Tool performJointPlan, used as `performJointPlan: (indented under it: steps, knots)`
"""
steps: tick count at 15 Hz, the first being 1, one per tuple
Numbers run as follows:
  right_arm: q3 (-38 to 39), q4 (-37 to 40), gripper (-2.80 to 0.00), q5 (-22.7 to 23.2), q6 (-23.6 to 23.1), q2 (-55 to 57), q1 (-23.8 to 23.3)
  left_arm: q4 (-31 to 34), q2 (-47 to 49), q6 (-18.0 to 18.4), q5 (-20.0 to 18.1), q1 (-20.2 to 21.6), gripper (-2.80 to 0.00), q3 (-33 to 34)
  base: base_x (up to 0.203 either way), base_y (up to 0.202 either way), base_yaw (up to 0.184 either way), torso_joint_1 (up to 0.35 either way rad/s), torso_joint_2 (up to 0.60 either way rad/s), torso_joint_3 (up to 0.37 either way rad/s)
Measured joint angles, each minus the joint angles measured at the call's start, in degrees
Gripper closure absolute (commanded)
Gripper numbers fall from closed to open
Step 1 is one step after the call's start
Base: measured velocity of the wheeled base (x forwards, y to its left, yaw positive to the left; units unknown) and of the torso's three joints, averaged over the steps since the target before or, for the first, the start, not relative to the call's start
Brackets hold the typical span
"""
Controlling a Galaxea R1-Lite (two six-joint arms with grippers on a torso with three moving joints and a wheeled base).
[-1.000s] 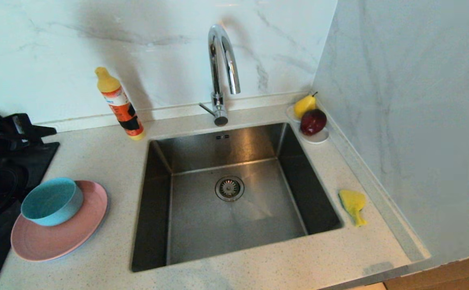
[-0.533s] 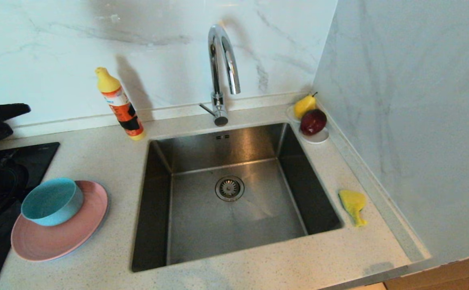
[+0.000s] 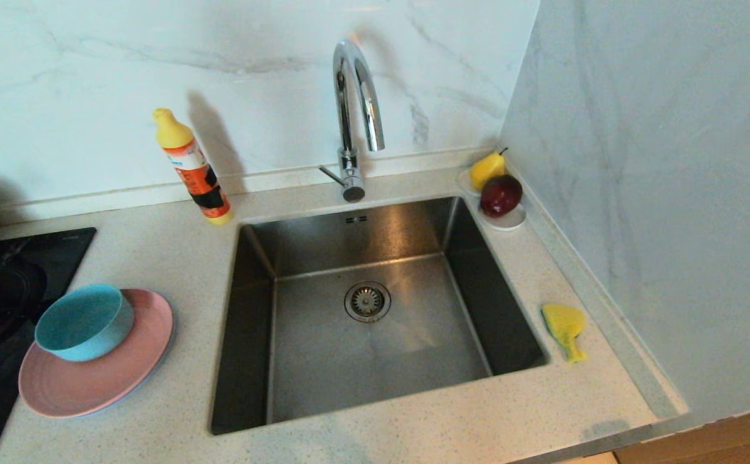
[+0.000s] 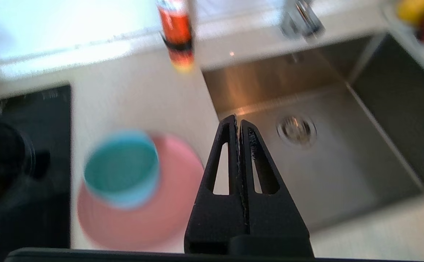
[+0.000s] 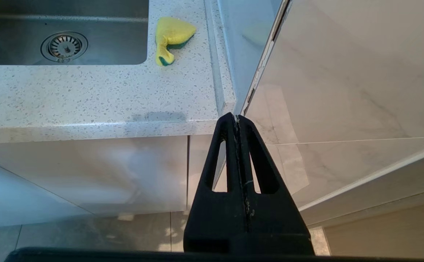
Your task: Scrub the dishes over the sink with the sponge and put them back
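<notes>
Marble walls (image 3: 639, 161) enclose a speckled countertop (image 3: 175, 258) at the back and on the right. Set into the countertop is the stainless sink (image 3: 298, 361), with a round drain strainer (image 3: 367, 301) in its floor and a chrome arched tap (image 3: 352, 116) at its far rim. A black hob (image 3: 1, 283) lies at the left edge. Left of the sink, near the front, the pink plate (image 3: 111, 380) rests on the countertop with a thin pale-blue rim showing beneath it; the teal bowl (image 3: 85, 322) stands upright on the pink plate. An orange detergent bottle (image 3: 193, 169) stands at the far left corner of the sink. A white saucer (image 3: 510, 221) with a red apple (image 3: 501, 194) and a yellow pear (image 3: 486, 169) occupies the far right corner. The yellow sponge (image 3: 564, 327) lies crumpled on the countertop just right of the sink. My left gripper (image 4: 238, 122) is closed and empty, held high in front of the countertop. My right gripper (image 5: 235, 120) is closed and empty, parked above and just in front of the countertop's front edge.
</notes>
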Motion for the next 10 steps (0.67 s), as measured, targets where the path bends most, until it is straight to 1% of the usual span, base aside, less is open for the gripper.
performJointPlan:
  steps: [2, 4, 7, 9, 10]
  knots:
    - [0.0, 0.0, 0.0, 0.0, 0.0, 0.0, 0.0, 0.7, -10.4, 0.3, 2.8, -2.7, 0.0, 9.3, 0.0, 0.0, 0.0, 0.0, 0.0, 0.0]
    - [0.0, 0.0, 0.0, 0.0, 0.1, 0.0, 0.0, 2.1, -20.1, -1.4, 7.3, -5.2, 0.0, 16.5, 0.0, 0.0, 0.0, 0.0, 0.0, 0.0]
    - [0.0, 0.0, 0.0, 0.0, 0.1, 0.0, 0.0, 8.2, -32.4, -1.0, 11.0, -7.4, 0.0, 24.0, 0.0, 0.0, 0.0, 0.0, 0.0, 0.0]
    - [0.0, 0.0, 0.0, 0.0, 0.1, 0.0, 0.0, 9.4, -36.4, -1.6, 14.8, -8.1, 0.0, 28.1, 0.0, 0.0, 0.0, 0.0, 0.0, 0.0]
    - [0.0, 0.0, 0.0, 0.0, 0.1, 0.0, 0.0, 9.8, -37.4, -1.5, 14.9, -8.3, 0.0, 28.9, 0.0, 0.0, 0.0, 0.0, 0.0, 0.0]
